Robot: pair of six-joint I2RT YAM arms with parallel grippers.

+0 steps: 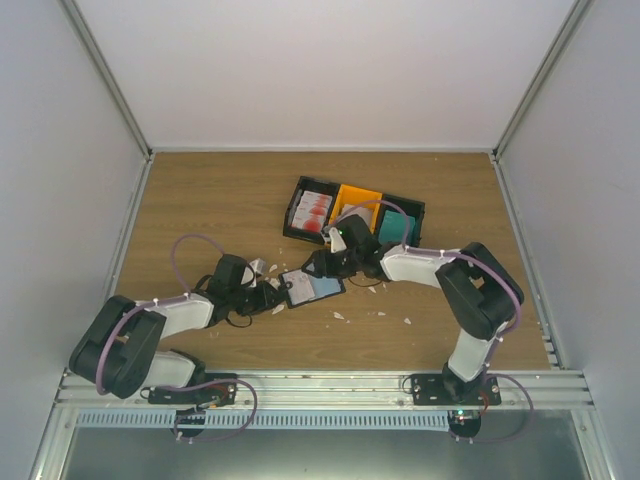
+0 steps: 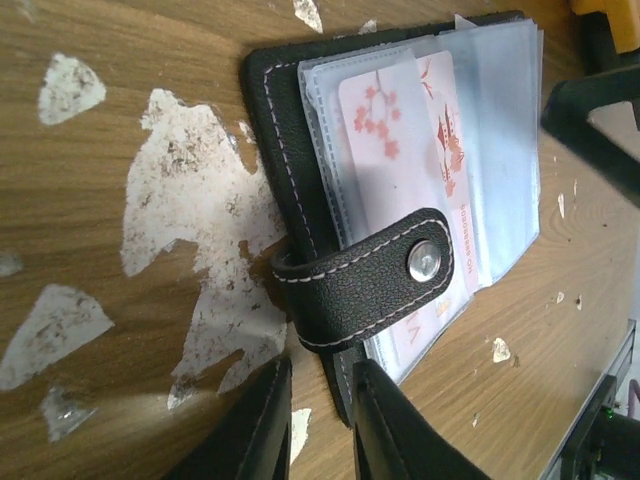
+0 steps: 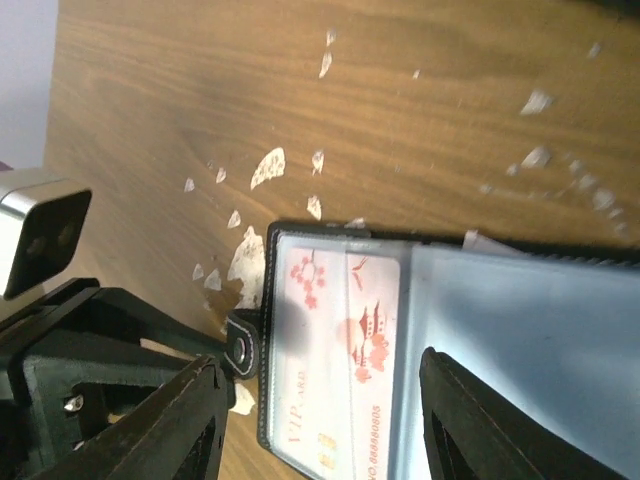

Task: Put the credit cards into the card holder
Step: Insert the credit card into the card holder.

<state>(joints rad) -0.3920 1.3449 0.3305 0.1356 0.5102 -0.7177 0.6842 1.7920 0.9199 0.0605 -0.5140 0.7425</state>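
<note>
Right end effector [image 3: 320,428] above card holder [image 3: 520,330]

Card holder [image 3: 500,330] cut off by the right wrist view's edges; its strap [image 2: 360,275] hides part of a red-and-white card [image 2: 385,150]; cards [image 1: 315,212] in the tray [image 1: 291,212] too small to count.

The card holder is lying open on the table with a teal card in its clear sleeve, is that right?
No. The card holder lies open on the table, but the card in its clear sleeve is white with red blossoms, not teal, as the left wrist view shows.
</note>
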